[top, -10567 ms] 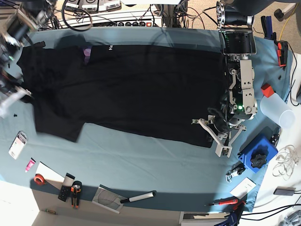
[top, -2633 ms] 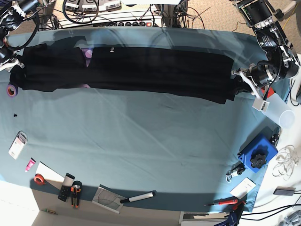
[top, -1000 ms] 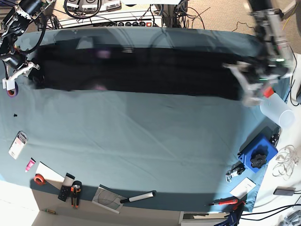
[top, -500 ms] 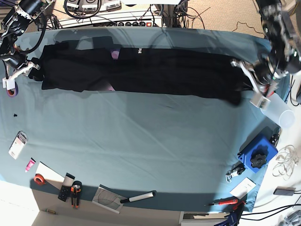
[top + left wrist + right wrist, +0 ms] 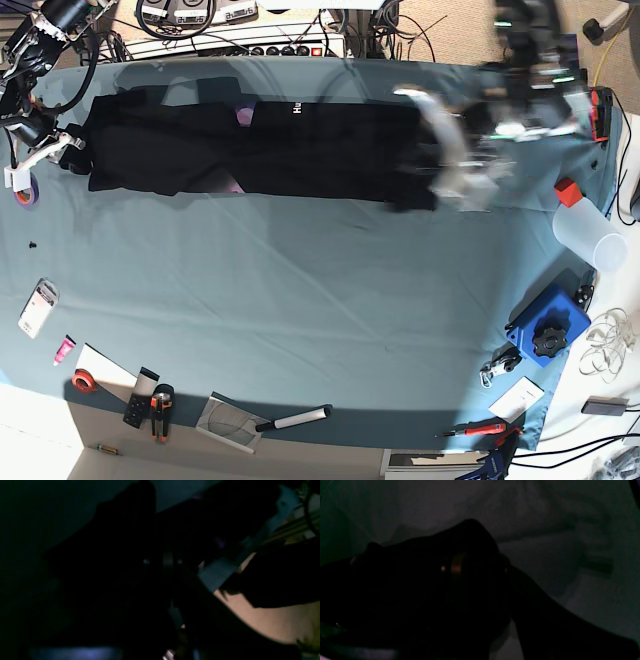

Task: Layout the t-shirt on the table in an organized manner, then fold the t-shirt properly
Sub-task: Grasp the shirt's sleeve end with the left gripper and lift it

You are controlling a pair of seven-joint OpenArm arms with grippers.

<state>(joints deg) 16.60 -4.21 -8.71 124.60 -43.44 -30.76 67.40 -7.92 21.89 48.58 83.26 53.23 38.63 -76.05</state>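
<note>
The black t-shirt (image 5: 300, 150) lies as a long narrow strip across the far part of the teal table (image 5: 300, 300). A purple patch shows near its collar. My left gripper (image 5: 445, 165), blurred by motion on the right of the base view, is shut on the t-shirt's right end, which is lifted and doubled back over the strip. My right gripper (image 5: 62, 152) is part open at the bunched left end. Both wrist views are very dark, with black t-shirt cloth (image 5: 112, 567) (image 5: 432, 580) filling the space at the fingers.
A translucent cup (image 5: 590, 235), a red block (image 5: 568, 190) and a blue box (image 5: 548, 325) stand at the right edge. A purple tape roll (image 5: 22, 192) lies by the right arm. Hand tools (image 5: 160, 410) and a white tube (image 5: 295, 418) line the near edge.
My left arm has swung left with the t-shirt's right end, so that end now lies much nearer the middle. The right arm and the left end have shifted a little.
</note>
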